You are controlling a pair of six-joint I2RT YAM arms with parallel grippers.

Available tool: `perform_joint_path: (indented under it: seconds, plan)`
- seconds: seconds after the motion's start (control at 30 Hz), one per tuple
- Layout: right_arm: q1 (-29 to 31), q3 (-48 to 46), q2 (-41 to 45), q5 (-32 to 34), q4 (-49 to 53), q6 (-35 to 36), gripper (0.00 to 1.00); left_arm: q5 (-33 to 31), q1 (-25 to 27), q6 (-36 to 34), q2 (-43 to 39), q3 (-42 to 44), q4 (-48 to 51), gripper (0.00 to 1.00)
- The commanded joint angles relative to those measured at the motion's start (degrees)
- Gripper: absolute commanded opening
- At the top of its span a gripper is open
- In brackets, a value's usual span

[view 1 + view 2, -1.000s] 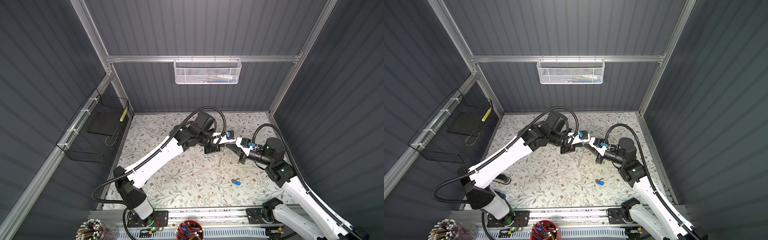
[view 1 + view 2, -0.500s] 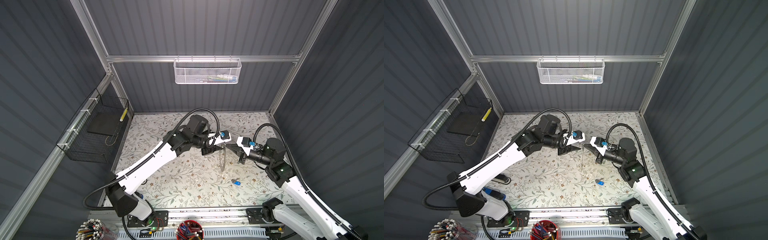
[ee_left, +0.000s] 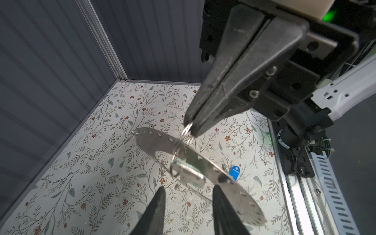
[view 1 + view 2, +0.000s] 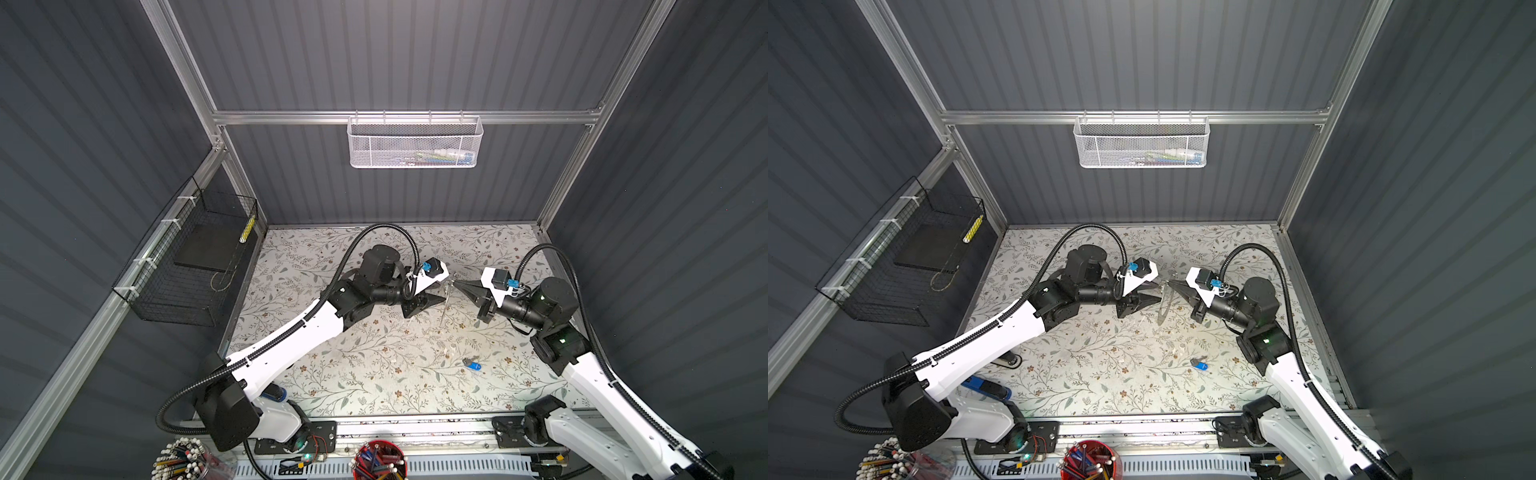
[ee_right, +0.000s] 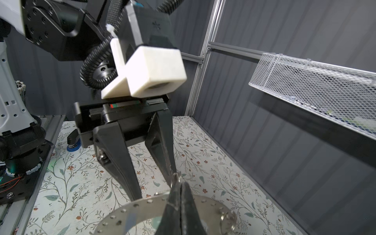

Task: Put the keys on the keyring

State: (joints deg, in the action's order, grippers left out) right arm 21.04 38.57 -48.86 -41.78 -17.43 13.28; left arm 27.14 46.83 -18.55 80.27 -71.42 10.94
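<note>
**Right gripper**: jaws clenching on a thin wire loop, hovering mid-table toward the right, above the floral table.

**Keyring**: hanging from that wire loop, off the table and tilting. It is showing edge-on as a thin sliver in both top views, between the two grippers.

**Mint key**: dangling on the wire loop and lying against the keyring's band, at the edge of its hole.

**Blue key**: lying flat on the table, near and right of the keyring, well apart from both grippers.

**Left gripper**: jaws released and grasping nothing, pointing right, just beside the keyring. Whether a fingertip is touching the band cannot be told.

**Stapler**: lying at the near left, by the left arm's base.

**White basket**: hanging on the far wall.

**Black basket**: hanging on the left wall.
</note>
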Motion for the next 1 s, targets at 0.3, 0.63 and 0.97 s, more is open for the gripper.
perform_joint_path:
  seconds: [0.3, 0.63, 0.97]
  plan:
    - [-0.1, -1.0, -0.1, 2.9, -4.5, -2.9, 0.00, 2.0, 2.3, 11.7, 2.2, 4.2, -15.7, 0.34]
    - [-0.1, -1.5, 0.1, 4.4, -4.8, -3.7, 0.00, -2.1, 3.0, 10.3, 3.0, 3.1, -13.0, 0.11]
    - [-0.2, -1.7, 0.1, 4.4, -6.2, -4.4, 0.00, -1.0, 3.8, 7.0, 4.9, 0.7, -9.0, 0.00]
